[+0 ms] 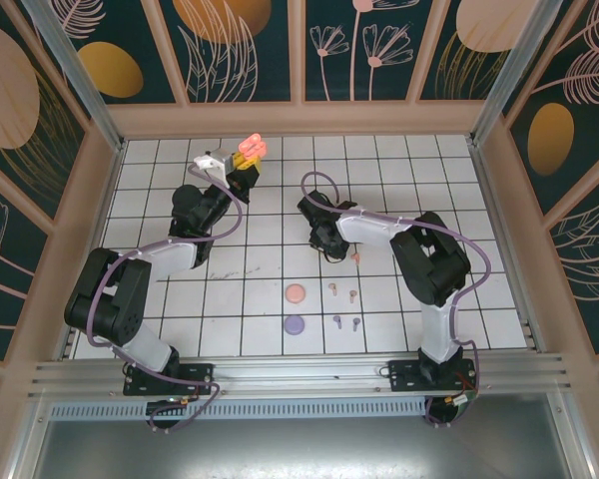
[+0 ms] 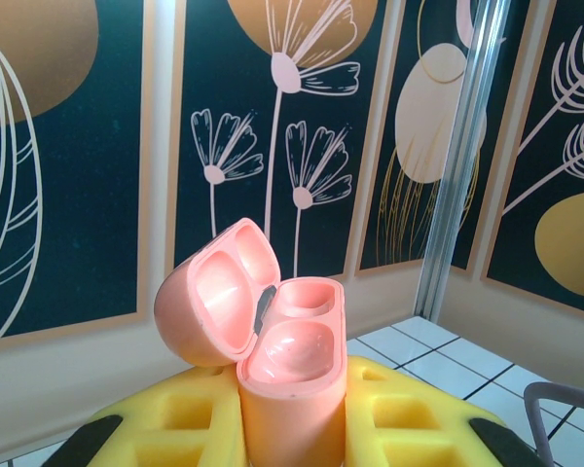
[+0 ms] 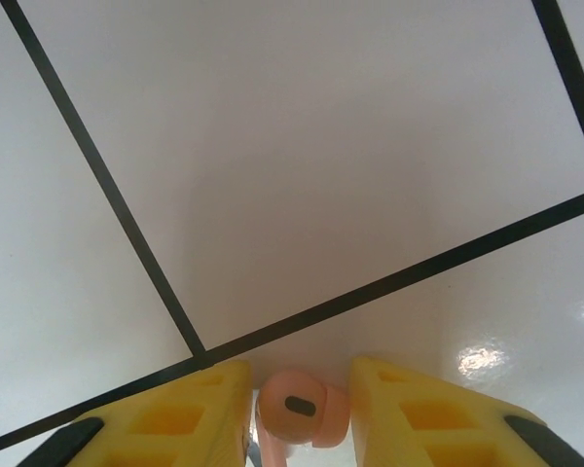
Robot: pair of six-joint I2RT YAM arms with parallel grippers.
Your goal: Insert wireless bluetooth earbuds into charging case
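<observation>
My left gripper [image 1: 246, 168] is raised at the back of the table, shut on a coral charging case [image 1: 252, 150]. In the left wrist view the case [image 2: 292, 389] stands upright between the yellow fingers [image 2: 190, 418], lid hinged open to the left, both sockets bare. My right gripper [image 1: 327, 247] is down at the table. Its yellow fingers [image 3: 175, 418] stand close on either side of a coral earbud [image 3: 297, 407] lying on the tile, with a thin gap at each side. Another coral earbud [image 1: 355, 256] lies just to its right.
Two tan earbuds [image 1: 333, 289] [image 1: 352, 295] and two purple earbuds [image 1: 336, 320] [image 1: 355, 323] stand on the near tiles. A round peach case [image 1: 295, 293] and a purple case [image 1: 295, 324] lie to their left. Framed walls close in the table.
</observation>
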